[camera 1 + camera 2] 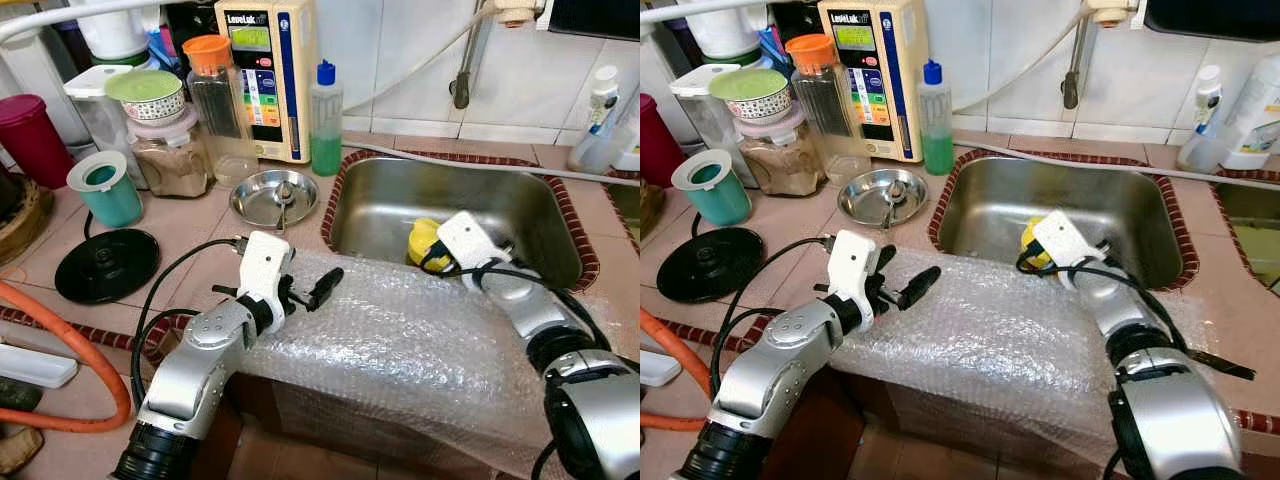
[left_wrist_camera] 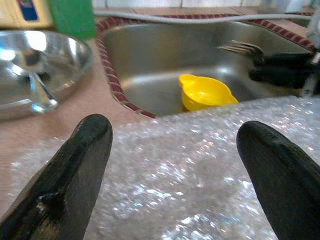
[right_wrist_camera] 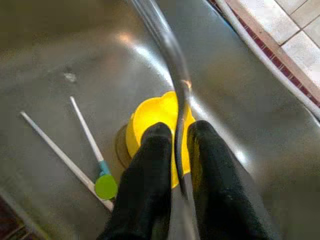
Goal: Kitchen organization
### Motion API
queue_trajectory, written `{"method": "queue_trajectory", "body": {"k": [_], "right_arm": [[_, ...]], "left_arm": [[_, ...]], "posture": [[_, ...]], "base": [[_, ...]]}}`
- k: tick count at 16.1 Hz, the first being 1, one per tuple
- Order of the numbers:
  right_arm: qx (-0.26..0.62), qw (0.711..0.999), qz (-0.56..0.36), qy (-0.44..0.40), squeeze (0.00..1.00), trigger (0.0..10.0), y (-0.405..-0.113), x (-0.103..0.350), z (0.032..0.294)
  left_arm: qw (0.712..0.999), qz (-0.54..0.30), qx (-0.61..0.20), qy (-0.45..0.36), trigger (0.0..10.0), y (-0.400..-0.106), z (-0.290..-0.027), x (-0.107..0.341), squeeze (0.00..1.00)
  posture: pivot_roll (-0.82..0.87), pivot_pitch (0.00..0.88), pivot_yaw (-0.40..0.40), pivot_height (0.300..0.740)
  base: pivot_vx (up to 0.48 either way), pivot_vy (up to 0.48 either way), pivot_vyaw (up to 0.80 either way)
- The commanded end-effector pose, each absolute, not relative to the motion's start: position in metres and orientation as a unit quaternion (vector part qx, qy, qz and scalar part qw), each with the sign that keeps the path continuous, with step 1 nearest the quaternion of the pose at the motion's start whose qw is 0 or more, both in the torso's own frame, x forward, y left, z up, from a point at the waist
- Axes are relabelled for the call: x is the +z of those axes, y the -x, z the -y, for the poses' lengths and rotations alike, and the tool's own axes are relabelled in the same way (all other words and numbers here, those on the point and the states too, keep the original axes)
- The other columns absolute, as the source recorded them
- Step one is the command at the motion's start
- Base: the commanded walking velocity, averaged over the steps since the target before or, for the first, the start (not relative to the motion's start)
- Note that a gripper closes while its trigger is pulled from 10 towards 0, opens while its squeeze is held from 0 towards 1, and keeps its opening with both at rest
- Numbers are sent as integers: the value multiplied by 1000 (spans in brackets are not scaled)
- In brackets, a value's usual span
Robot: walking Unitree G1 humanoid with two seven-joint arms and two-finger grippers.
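Steel sink: one yellow cup, two sticks.

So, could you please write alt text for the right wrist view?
The right gripper clamps a metal fork handle above a yellow cup in the steel sink. Two white sticks lie on the sink floor beside the cup.

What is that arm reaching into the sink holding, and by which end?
The right gripper pinches a metal fork by its handle, over the yellow cup in the sink. The left gripper is open, holding nothing, above the bubble wrap.
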State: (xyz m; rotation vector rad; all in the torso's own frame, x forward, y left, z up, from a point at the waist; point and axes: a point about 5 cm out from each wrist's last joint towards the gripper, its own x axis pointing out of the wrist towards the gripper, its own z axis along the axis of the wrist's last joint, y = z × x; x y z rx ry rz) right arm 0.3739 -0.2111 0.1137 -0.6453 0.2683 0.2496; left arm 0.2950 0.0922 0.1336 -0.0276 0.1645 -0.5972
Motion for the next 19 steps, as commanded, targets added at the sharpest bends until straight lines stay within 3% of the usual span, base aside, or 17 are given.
{"method": "queue_trajectory", "body": {"k": [1, 7, 11, 12, 13, 14, 16, 17, 19], "right_arm": [[120, 940, -138, 287, 1000, 10000, -374, 114, 212], [84, 981, -82, 157, 1000, 10000, -381, 134, 213], [41, 991, 38, 120, 1000, 10000, -384, 167, 211], [27, 991, 63, 116, 1000, 10000, -381, 173, 212], [31, 989, 92, 110, 1000, 10000, -376, 180, 208], [32, 988, 111, 103, 859, 10000, -369, 184, 203], [40, 986, 121, 106, 365, 10000, -354, 186, 199], [44, 986, 117, 108, 173, 10000, -348, 183, 200], [40, 987, 111, 110, 0, 10000, -342, 181, 204]], "left_arm": [[960, -66, -273, 4, 10000, -300, -96, 138, 1000], [980, -34, -195, 8, 10000, -317, -103, 151, 1000], [992, -1, -124, 20, 10000, -325, -118, 159, 1000], [994, 6, -111, 18, 10000, -326, -123, 159, 0], [995, 12, -99, 22, 10000, -327, -127, 161, 0], [995, 18, -93, 31, 10000, -326, -129, 162, 0], [994, 20, -102, 33, 10000, -325, -123, 161, 0], [993, 22, -110, 32, 10000, -325, -118, 161, 0], [993, 27, -111, 31, 10000, -324, -114, 161, 0]], "posture": [[160, 0, 70, 740], [128, 0, 84, 740], [114, 0, 84, 740], [114, 0, 84, 740], [92, 0, 91, 740], [85, 0, 93, 740], [65, 0, 94, 740], [59, 0, 96, 740], [46, 0, 98, 740]], "base": [[0, 0, 0], [0, 0, 0], [0, 0, 0], [0, 0, 0], [0, 0, 0], [0, 0, 0], [0, 0, -606], [0, 0, -800], [0, 0, -800]]}}
